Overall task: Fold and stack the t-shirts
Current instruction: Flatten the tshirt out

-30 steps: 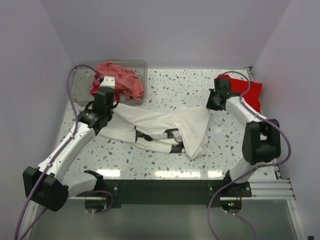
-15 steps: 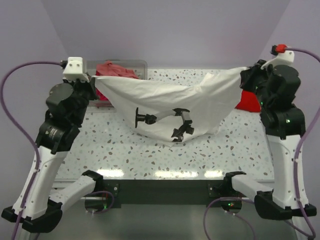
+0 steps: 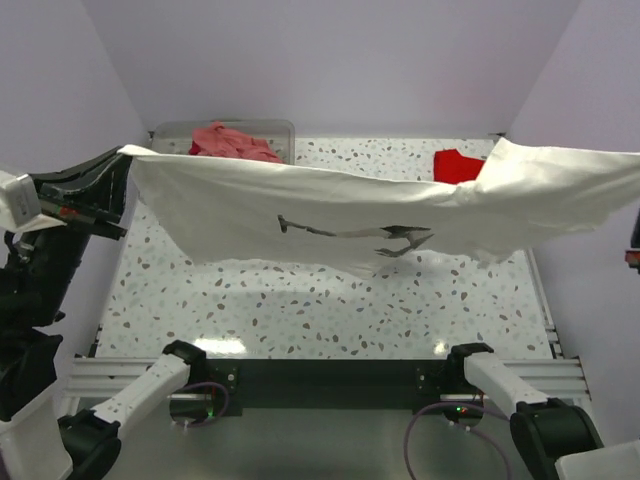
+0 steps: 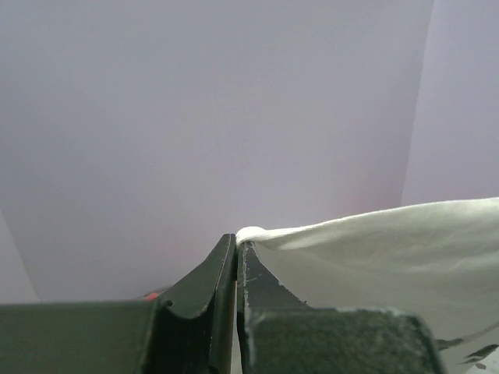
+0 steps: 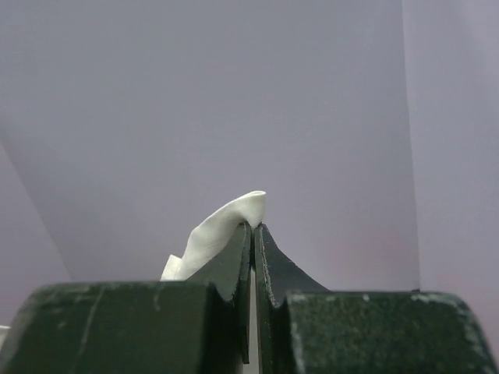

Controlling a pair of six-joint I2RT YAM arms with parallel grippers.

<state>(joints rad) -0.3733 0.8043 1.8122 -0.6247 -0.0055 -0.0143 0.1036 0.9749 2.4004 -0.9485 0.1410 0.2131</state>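
The white shirt point(image 3: 330, 200) hangs stretched wide in the air above the table point(image 3: 300, 310), held at 2 ends and sagging in the middle, with its dark print point(image 3: 350, 232) showing. The left pincer point(image 4: 236, 248) is clamped on the shirt's left corner, a small white fold pinched between its fingers. The right pincer point(image 5: 252, 227) is clamped on the other end, with a bunch of cloth sticking up past its tips; the top view cuts it off at the right edge. The red shirt point(image 3: 458, 163) lies at the table's far right, partly behind the white one. The pink shirts point(image 3: 232, 143) sit heaped in a clear bin point(image 3: 285, 135) at the far left.
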